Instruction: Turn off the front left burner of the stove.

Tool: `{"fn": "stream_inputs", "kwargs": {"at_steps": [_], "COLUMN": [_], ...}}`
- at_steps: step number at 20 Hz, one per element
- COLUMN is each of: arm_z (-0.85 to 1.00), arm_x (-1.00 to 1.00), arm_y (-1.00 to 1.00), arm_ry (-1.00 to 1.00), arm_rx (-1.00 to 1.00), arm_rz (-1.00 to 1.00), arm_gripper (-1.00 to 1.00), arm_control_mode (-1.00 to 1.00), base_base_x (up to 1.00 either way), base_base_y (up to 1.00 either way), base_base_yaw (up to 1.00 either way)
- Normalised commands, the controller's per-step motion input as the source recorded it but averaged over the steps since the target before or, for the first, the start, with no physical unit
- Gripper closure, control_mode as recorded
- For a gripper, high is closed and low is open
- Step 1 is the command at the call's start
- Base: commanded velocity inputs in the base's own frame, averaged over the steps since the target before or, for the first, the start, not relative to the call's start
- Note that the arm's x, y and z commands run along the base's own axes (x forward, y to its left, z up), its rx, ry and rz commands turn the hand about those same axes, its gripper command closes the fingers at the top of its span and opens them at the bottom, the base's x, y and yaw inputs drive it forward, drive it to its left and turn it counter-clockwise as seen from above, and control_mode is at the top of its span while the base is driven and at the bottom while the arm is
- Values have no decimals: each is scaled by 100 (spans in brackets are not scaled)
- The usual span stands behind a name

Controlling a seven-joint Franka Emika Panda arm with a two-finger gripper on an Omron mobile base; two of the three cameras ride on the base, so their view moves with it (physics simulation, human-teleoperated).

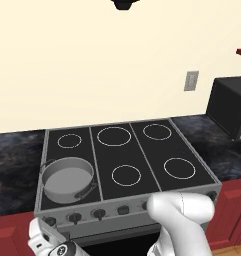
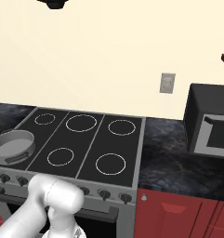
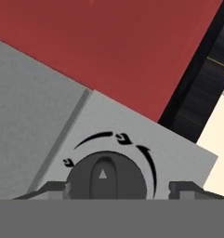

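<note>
tool (image 3: pixel 118 188) sits at a dark knob (image 3: pixel 106 176) on the stove (image 1: pixel 127 150) front panel. its tips stand spread either side of the knob, apart from it.

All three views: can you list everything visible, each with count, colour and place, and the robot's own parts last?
stove: one, grey range with black glass top and five white rings, centre.
pan: one, grey metal, on the front left burner.
knobs: a row, dark, along the stove's front panel.
knob: one, dark with a pale triangle mark, between the fingers in the hand view.
microwave: one, black, on the counter right of the stove.
counter: dark marbled, both sides of the stove.
cabinets: red, under the counter.
wall outlet: one, grey, on the cream wall.
arm: white, low in front of the stove.
fingers: two, dark, either side of the knob, apart from it.
</note>
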Motion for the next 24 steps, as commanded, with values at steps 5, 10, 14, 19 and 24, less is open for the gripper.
{"fn": "stream_inputs", "kwargs": {"at_steps": [5, 10, 14, 19, 24], "arm_z": [-33, -30, -30, -10, 0], "arm_x": [-8, -21, -20, 2, -2], "arm_y": [35, 22, 6, 2, 0], "arm_ry": [6, 1, 0, 0, 0], "arm_rx": [0, 0, 0, 0, 0], "arm_rz": [0, 0, 0, 0, 0], "arm_gripper": [-100, -100, -100, -100, -100], "arm_control_mode": [-100, -100, -100, -100, -100], "base_base_x": [0, 0, 0, 0, 0], "base_base_y": [0, 0, 0, 0, 0], "base_base_yaw": [0, 0, 0, 0, 0]}}
